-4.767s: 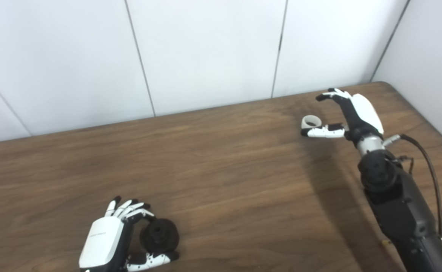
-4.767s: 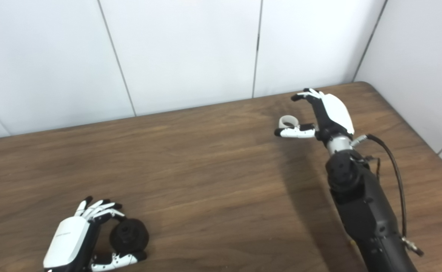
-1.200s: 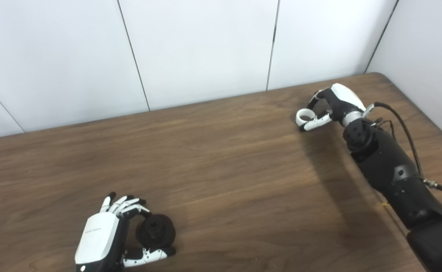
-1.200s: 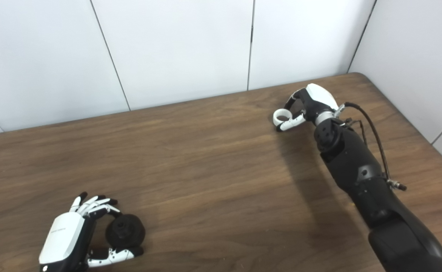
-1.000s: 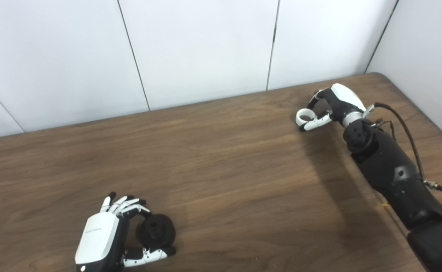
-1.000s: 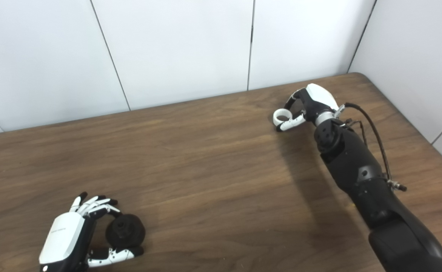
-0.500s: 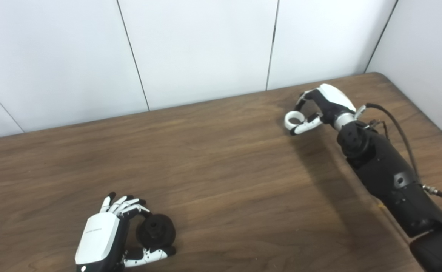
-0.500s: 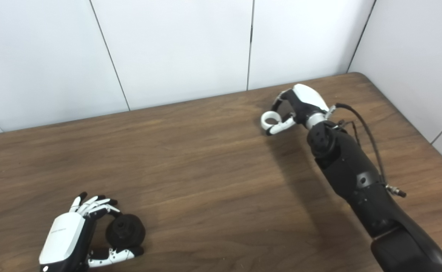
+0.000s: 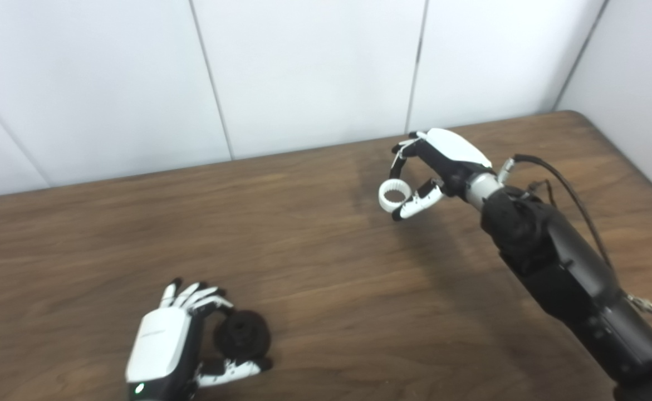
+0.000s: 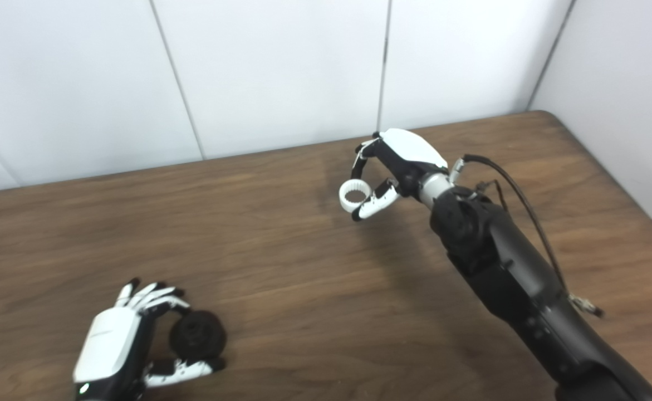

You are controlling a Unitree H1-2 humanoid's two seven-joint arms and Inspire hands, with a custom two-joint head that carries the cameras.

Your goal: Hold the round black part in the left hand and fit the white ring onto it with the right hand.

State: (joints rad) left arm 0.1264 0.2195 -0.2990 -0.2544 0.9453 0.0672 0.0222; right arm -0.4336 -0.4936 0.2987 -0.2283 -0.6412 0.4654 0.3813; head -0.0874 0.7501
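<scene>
Both views: right robot hand point(image 9: 434, 167) pinches ring point(image 9: 395, 195).

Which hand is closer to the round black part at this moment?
Left. The left hand has its fingers around the black part, near the table's front edge. The right hand is far across the table, holding the white ring.

One round black part point(image 9: 242, 335) is showing; one white ring point(image 9: 394, 195); two hands; one table point(image 9: 326, 262).
</scene>
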